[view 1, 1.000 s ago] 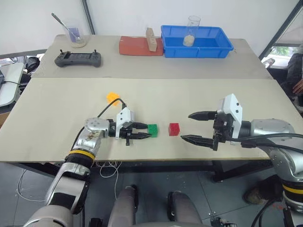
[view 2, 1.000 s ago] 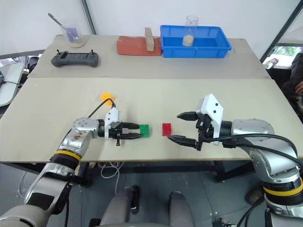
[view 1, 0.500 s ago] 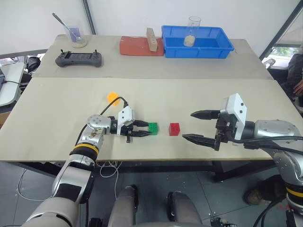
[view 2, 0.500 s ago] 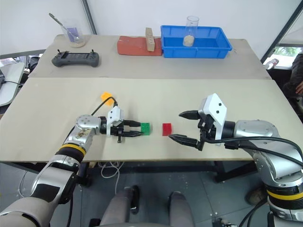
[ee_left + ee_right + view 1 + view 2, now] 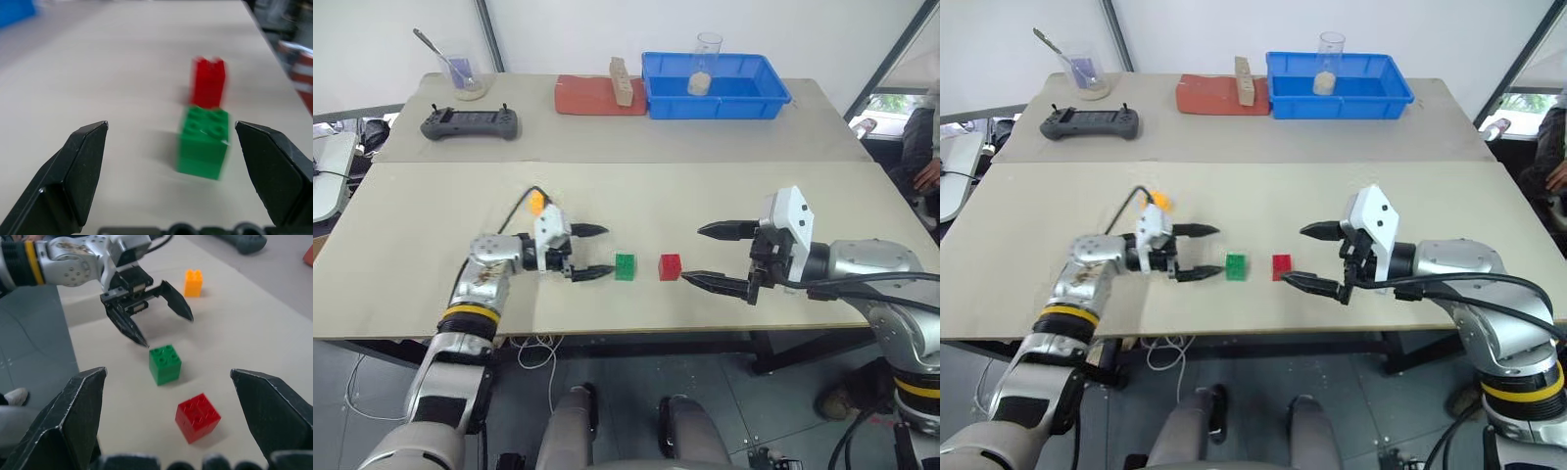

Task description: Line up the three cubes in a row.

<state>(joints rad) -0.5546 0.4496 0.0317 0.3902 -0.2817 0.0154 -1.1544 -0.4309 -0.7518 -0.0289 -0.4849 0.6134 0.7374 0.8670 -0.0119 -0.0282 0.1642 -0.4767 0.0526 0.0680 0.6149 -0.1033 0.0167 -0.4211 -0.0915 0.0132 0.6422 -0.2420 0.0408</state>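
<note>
now the left claw [image 5: 590,252] is hanging released at nine o'clock of the green cube [image 5: 625,266], the red cube [image 5: 670,266] sitting at three o'clock, with the right claw [image 5: 713,257] gaping beyond it.

A: green cube [image 5: 165,363], red cube [image 5: 198,416], yellow-orange cube [image 5: 193,282] all look like glossy moulded plastic, studded tops. Table [image 5: 724,196] is matt beige board, smooth

B: left gripper [image 5: 593,252] fingers are matt black plastic; the wrist behind is brushed silver metal. Right gripper [image 5: 714,257] has a glossy white shell. Blue bin [image 5: 717,100] is shiny plastic, tan block [image 5: 620,80] is bare wood, jar [image 5: 704,65] is clear
</note>
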